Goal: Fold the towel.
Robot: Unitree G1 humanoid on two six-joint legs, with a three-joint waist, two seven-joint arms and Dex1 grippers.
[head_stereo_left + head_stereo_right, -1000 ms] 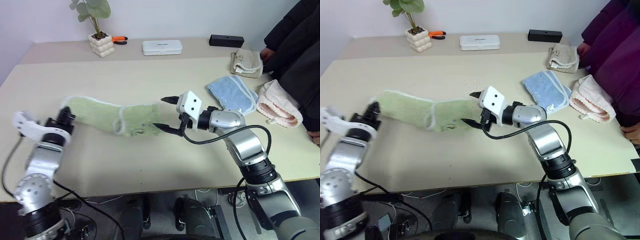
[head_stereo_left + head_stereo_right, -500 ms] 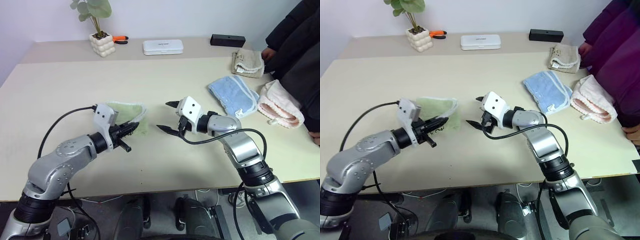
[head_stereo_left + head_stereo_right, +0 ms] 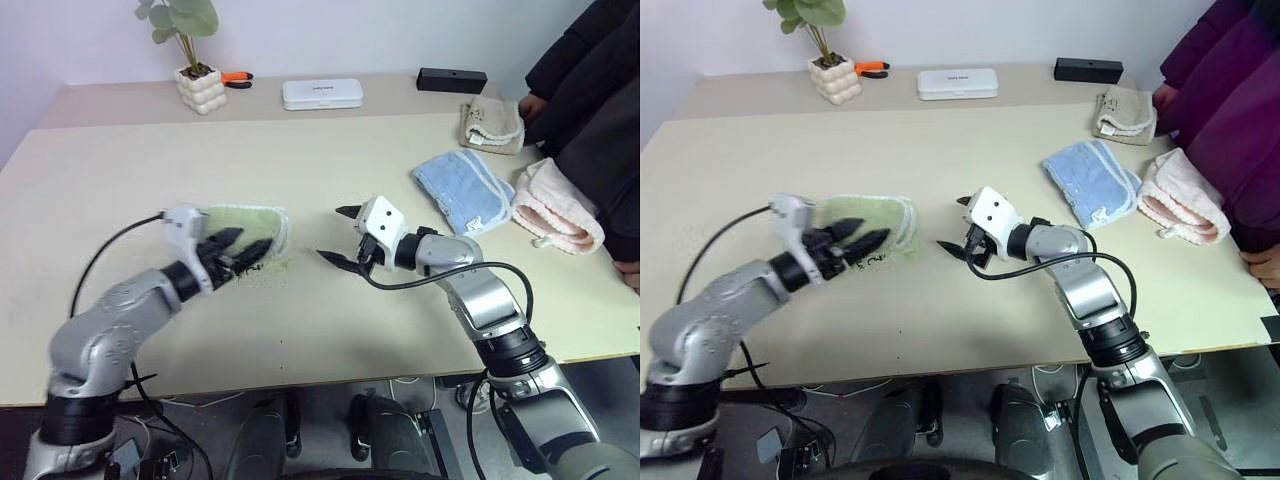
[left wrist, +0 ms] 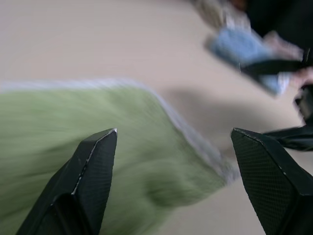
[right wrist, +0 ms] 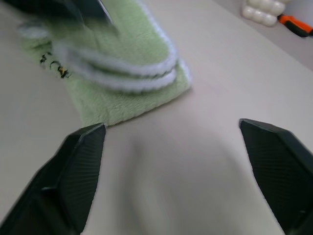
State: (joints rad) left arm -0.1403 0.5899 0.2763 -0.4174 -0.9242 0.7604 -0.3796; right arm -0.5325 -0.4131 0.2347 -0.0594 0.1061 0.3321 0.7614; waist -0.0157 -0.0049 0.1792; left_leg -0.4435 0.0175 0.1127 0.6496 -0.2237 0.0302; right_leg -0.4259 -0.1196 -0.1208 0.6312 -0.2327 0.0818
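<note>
Lying folded on the table point(image 3: 330, 150), green towel point(image 3: 262, 222); left hand point(image 3: 242, 248) spread open over it, right hand point(image 3: 340, 236) open just beside.

Office or lab room; plain beige table point(image 3: 330, 150), potted plant point(image 3: 195, 60); white wall.

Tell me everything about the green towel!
The green towel is fluffy terry cloth, light green with whitish edging and a small dark stitched mark near one corner. It lies folded over in layers on the beige table. The left gripper hovers open at it; whether the fingers touch it is unclear. The right gripper is open, apart from it.
</note>
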